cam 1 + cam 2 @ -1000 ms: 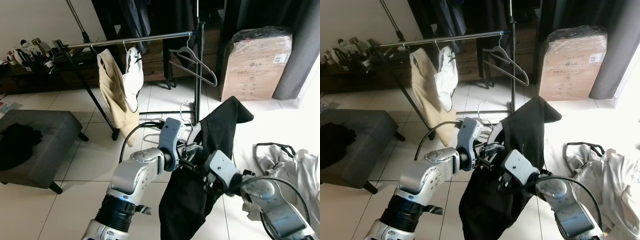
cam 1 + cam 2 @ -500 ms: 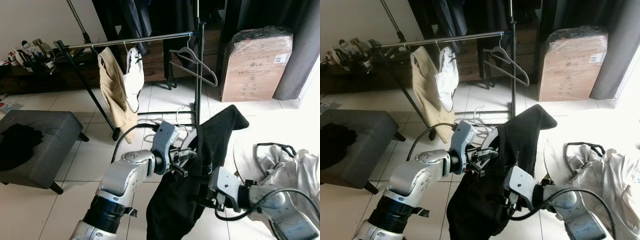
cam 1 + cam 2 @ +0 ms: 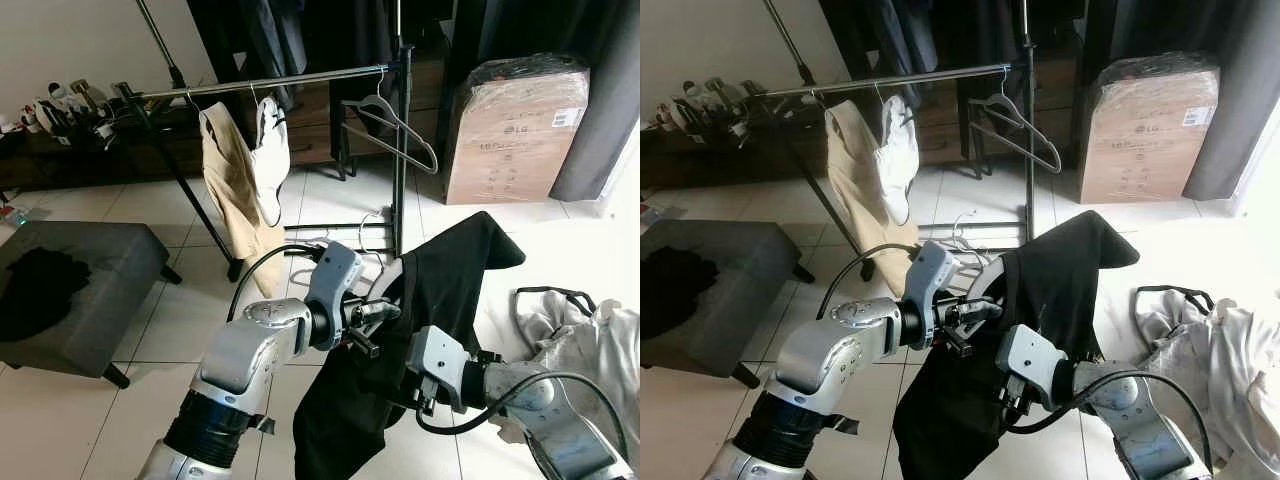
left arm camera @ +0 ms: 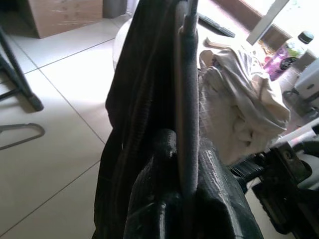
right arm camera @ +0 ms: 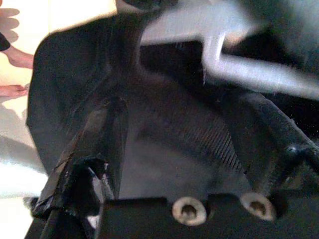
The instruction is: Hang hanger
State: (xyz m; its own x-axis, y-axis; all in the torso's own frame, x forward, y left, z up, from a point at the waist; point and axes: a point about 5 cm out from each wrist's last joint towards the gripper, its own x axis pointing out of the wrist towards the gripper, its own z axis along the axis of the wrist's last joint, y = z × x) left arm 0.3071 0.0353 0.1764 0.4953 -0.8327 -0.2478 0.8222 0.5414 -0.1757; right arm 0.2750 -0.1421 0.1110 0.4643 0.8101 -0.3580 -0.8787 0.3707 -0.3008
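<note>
A black garment [image 3: 430, 310] drapes over a pale hanger [image 3: 388, 278] held in front of me above the tiled floor. My left gripper [image 3: 375, 318] is shut on the hanger near its neck; in the left wrist view the hanger's bar [image 4: 187, 99] runs between the fingers [image 4: 159, 199], with black cloth [image 4: 139, 109] beside it. My right gripper [image 3: 408, 385] is low against the garment, partly hidden by the cloth. In the right wrist view its fingers [image 5: 97, 144] stand apart with dark cloth between them and the pale hanger [image 5: 249, 69] beyond. The rack rail [image 3: 260, 82] crosses behind.
On the rail hang a beige garment [image 3: 230, 180], a white garment [image 3: 270, 150] and an empty hanger [image 3: 390, 115]. A cardboard box [image 3: 515, 125] stands at back right. A grey ottoman [image 3: 90, 290] sits left. Light clothes [image 3: 590, 340] lie on the floor at right.
My right arm has shifted only slightly and stays close against the black garment. The left gripper keeps its hold on the hanger, and the garment's upper corner has swung out to the right.
</note>
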